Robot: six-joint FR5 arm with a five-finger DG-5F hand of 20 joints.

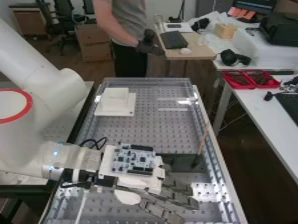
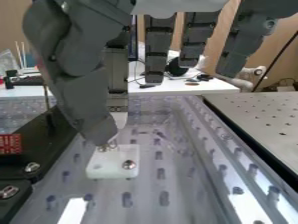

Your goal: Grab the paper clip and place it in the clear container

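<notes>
Handling, a judgement: expect the paper clip to be very light, springy but stiff enough, slick if bare wire, hard to break though easily bent. Your likeliest trouble is getting under it where it lies flat. Take it across the middle of its long sides with thumb tip and one fingertip, squeeze gently, and keep it level until it is over the clear container.

Position: you cannot tell from these views where the paper clip or the clear container is. Fingers of the hand (image 2: 83,90): mostly straight and spread, with gaps between them; the thumb tip meets one fingertip. A pinch is seen.

Counts, high view, left to right:
- White stepped block (image 1: 115,101), far part of the bench (image 1: 153,131): one.
- Circuit board (image 1: 134,159), mounted on the hand: one.
- Dark box (image 1: 178,161), just beyond the fingers: one.
- Thin stick (image 1: 202,142), standing at a slant by the box: one.
- Red trays (image 1: 247,88), side by side on the side table (image 1: 266,117): two.

Wrist view: one pale block (image 2: 106,171) near the thumb tip, with one clear screw head (image 2: 128,164). Paper clips: none you can count with confidence.
</notes>
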